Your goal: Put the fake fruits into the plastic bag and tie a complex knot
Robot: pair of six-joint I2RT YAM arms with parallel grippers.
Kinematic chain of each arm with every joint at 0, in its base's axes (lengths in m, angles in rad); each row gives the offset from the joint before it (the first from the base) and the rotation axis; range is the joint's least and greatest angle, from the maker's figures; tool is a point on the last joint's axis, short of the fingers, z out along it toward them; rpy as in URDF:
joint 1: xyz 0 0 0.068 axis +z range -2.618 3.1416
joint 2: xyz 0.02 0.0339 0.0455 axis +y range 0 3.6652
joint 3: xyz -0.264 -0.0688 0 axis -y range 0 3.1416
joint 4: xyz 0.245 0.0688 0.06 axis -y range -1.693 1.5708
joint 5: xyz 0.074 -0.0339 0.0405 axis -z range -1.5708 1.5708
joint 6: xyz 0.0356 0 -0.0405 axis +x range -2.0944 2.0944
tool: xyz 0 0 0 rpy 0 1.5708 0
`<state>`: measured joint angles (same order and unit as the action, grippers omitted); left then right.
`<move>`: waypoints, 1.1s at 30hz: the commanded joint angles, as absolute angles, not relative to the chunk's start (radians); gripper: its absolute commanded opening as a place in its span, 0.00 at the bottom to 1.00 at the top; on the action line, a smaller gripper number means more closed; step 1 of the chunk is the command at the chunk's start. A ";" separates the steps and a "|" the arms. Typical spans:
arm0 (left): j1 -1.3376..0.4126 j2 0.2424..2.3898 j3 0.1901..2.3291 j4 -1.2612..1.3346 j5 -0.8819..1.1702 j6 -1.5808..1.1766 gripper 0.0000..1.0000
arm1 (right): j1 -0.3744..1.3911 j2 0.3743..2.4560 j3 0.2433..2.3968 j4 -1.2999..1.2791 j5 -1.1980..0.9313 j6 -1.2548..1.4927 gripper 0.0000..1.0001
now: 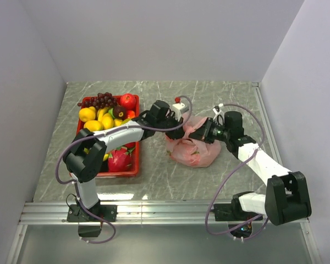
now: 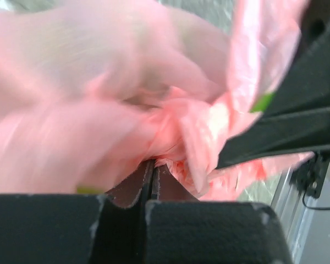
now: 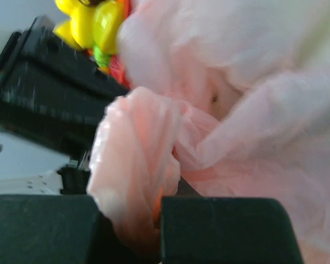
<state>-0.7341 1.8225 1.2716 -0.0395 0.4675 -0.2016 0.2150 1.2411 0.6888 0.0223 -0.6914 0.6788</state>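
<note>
Left hand [image 2: 152,184] is clenching, fingers pressed together, pinching pink film of the bag [image 1: 193,149] at the tips. Right hand [image 3: 157,206] is clamping a twisted strand of the same film. Both hands are meeting over the bag's top, with the knot [image 2: 195,137] bunching between them. Bag is sitting on the tabletop [image 1: 170,181], just right of the red tray [image 1: 133,169]. Fruits [image 1: 105,118] are lying heaped in the tray. Bag contents are showing only as green flecks through the film.
</note>
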 commanded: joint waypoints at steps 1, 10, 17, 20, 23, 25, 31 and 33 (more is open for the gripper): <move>-0.687 1.859 1.313 0.018 0.429 -0.247 0.00 | 0.212 1.184 0.664 0.164 -0.733 0.824 0.00; -0.675 1.774 1.269 -0.074 0.560 -0.201 0.18 | 0.160 1.226 0.710 0.166 -0.678 0.828 0.00; -0.609 1.668 1.310 -0.195 0.560 -0.071 0.48 | 0.161 1.210 0.733 0.086 -0.690 0.680 0.00; -0.592 1.658 1.365 -0.262 0.590 -0.011 0.52 | 0.160 1.203 0.732 0.077 -0.704 0.634 0.00; -0.581 1.654 1.407 -0.302 0.604 0.069 0.54 | 0.166 1.190 0.735 0.063 -0.707 0.586 0.00; -0.571 1.646 1.434 -0.302 0.606 0.106 0.55 | 0.173 1.178 0.741 0.046 -0.704 0.539 0.00; -0.526 1.719 1.589 -0.354 0.790 0.224 0.64 | 0.183 1.161 0.738 0.014 -0.701 0.459 0.00; -0.529 1.771 1.675 -0.421 0.878 0.245 0.78 | 0.183 1.163 0.739 0.015 -0.701 0.451 0.00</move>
